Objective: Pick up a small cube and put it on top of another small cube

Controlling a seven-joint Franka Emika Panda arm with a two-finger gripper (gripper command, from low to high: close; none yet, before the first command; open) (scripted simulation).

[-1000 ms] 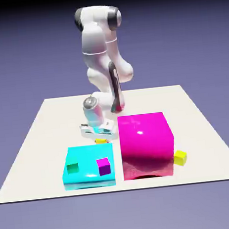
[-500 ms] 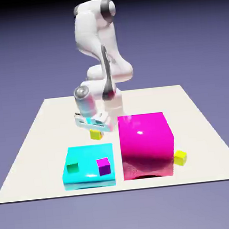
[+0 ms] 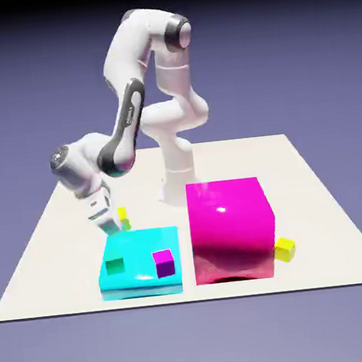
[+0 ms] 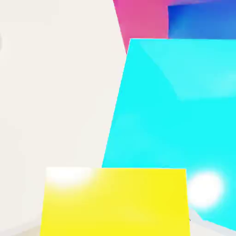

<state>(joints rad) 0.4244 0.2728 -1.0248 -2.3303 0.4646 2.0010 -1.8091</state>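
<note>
Yellow small cube (image 3: 123,217) pinched in fingers (image 3: 110,225), beside cyan block (image 3: 140,243), magenta block (image 3: 229,218) beyond

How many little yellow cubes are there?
2. One yellow cube is in the gripper above the cyan block; the other yellow cube sits beside the magenta block.

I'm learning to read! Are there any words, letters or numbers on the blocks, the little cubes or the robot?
Yes: small letters show on the dark part of the robot's arm, too small to read.
The cyan block, magenta block, tiny yellow cubes, purple cube and green cube are all plain.
</note>
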